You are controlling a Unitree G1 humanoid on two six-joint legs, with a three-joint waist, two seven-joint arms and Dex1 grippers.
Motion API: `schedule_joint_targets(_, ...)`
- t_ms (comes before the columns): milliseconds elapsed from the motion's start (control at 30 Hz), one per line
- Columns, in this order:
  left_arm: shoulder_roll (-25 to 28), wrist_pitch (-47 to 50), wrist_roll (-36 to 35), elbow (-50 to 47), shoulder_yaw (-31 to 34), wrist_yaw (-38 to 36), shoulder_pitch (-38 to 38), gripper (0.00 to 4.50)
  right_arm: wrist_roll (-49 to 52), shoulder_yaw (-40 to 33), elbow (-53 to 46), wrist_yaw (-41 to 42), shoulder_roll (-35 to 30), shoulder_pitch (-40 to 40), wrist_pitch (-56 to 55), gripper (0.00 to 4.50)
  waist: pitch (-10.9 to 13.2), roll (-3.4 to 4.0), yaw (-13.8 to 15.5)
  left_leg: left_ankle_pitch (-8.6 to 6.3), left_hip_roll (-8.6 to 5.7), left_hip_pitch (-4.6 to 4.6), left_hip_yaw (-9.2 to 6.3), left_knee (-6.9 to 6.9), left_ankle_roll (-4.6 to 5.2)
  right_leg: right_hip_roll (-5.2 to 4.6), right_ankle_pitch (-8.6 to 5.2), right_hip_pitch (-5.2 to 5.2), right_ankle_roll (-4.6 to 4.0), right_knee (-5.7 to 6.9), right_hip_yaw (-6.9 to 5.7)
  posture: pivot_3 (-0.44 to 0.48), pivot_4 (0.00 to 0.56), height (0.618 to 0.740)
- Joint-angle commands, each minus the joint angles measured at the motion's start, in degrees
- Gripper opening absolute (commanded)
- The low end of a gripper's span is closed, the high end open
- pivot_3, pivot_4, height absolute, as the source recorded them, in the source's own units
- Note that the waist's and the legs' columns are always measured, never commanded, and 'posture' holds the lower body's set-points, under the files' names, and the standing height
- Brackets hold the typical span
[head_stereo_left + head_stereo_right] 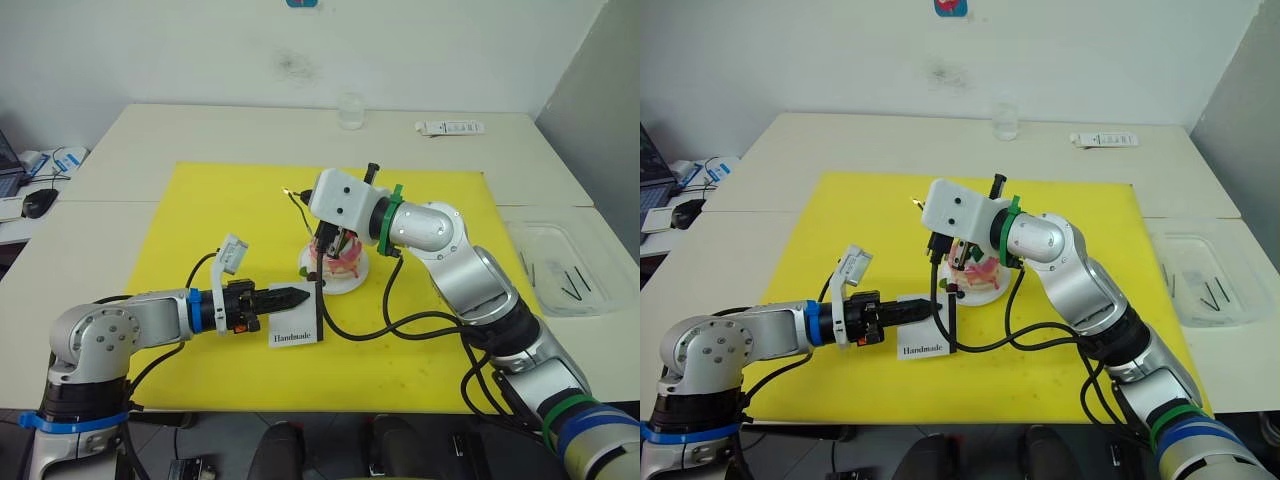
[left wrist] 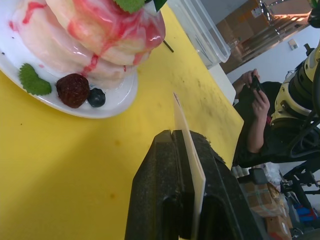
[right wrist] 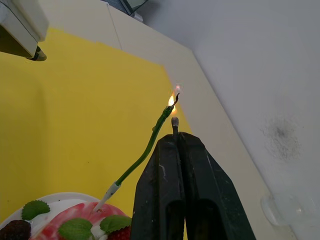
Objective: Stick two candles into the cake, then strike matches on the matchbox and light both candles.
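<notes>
Cake (image 1: 340, 262): on its white plate (image 2: 107, 102), centre of the yellow mat (image 1: 200, 215) on my bench (image 1: 120, 140).

Greenish candle (image 3: 145, 150): stuck in the cake, leaning, tip aflame.

Left hand (image 1: 300, 296): I see it clamped on the matchbox (image 1: 296, 325), held printed face up just in front of the cake.

Right hand (image 3: 175, 136): over the cake, fingers together on a match (image 3: 175, 125), its head just by the candle's flame.

Clear tray (image 1: 560, 265): on the bench, right of the mat, holding thin sticks.
</notes>
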Motion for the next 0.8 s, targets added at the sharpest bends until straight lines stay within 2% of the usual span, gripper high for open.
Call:
schedule_joint_targets(33,0.01,-0.69,-0.84,-0.75,0.3,-0.97,-0.75,0.0,-0.34,-1.18,-2.3,-0.04,0.11,-0.29,-0.56,0.01,0.0,0.0,0.0,0.0,0.0,0.0,0.0,0.0,0.0,0.0,0.0,0.0,0.0,0.0,0.0,0.0,0.15,0.74)
schedule_joint_targets(467,0.22,-0.31,-1.02,-0.55,0.33,-1.43,-1.12,0.0,0.42,-2.79,-4.85,0.21,-0.64,0.19,0.61,0.01,0.0,0.0,0.01,0.0,0.0,0.0,0.0,-0.01,0.0,0.0,-0.01,-0.01,0.01,0.0,0.0,0.0,0.15,0.74)
schedule_joint_targets(800,0.82,1.3,-2.91,0.16,1.43,-1.26,-1.75,0.0,11.5,-10.53,-18.07,6.69,-3.98,1.63,9.79,0.01,0.01,0.01,0.04,0.0,0.0,-0.05,-0.03,-0.05,0.0,-0.01,-0.03,-0.04,0.03,-0.03,-0.04,0.0,0.15,0.74)
